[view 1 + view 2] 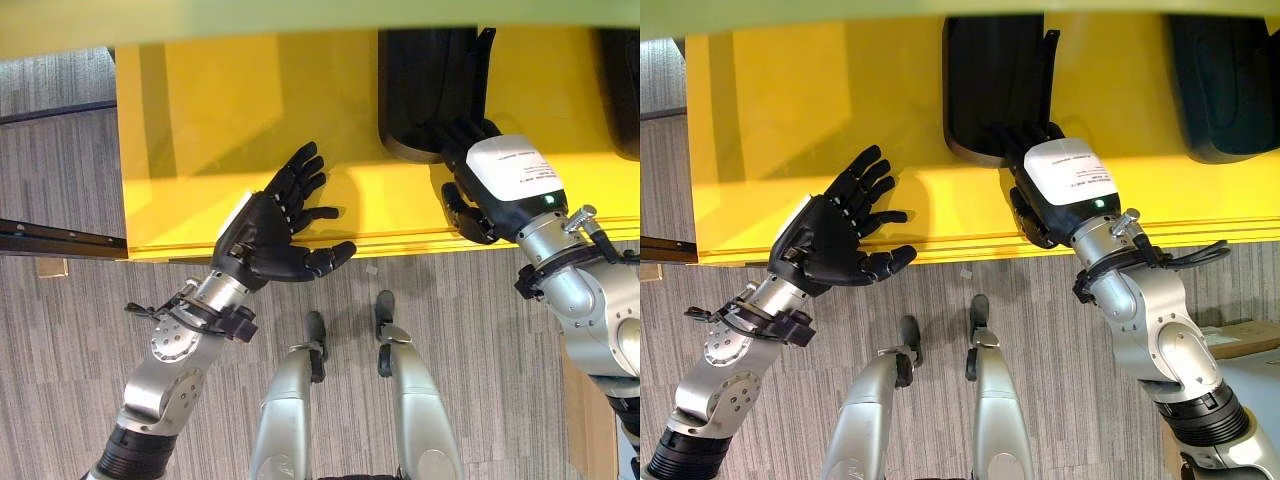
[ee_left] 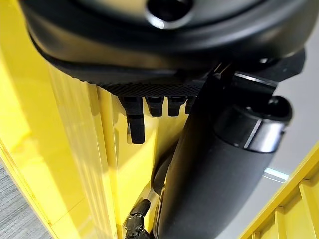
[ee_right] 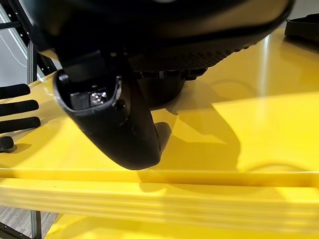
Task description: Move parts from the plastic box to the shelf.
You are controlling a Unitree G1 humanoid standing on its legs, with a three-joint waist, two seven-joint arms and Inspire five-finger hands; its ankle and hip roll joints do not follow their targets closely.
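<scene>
Currently placing: right hand (image 1: 1065, 185) rests fingers on black part (image 1: 990, 90) lying on yellow shelf (image 1: 770, 120); grip state unclear. Left hand (image 1: 270, 235) hovers, fingers spread, empty. Next: let go, pull back.

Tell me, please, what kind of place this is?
Probably a workshop or warehouse parts station. A large yellow shelf holds black moulded parts, and it stands above grey ribbed floor covering. The right hand reaches toward one part; the left hand is open.

Silver-grey arms w/ black robot hands, right robot hand (image 1: 1065, 185) white-labelled on back
</scene>
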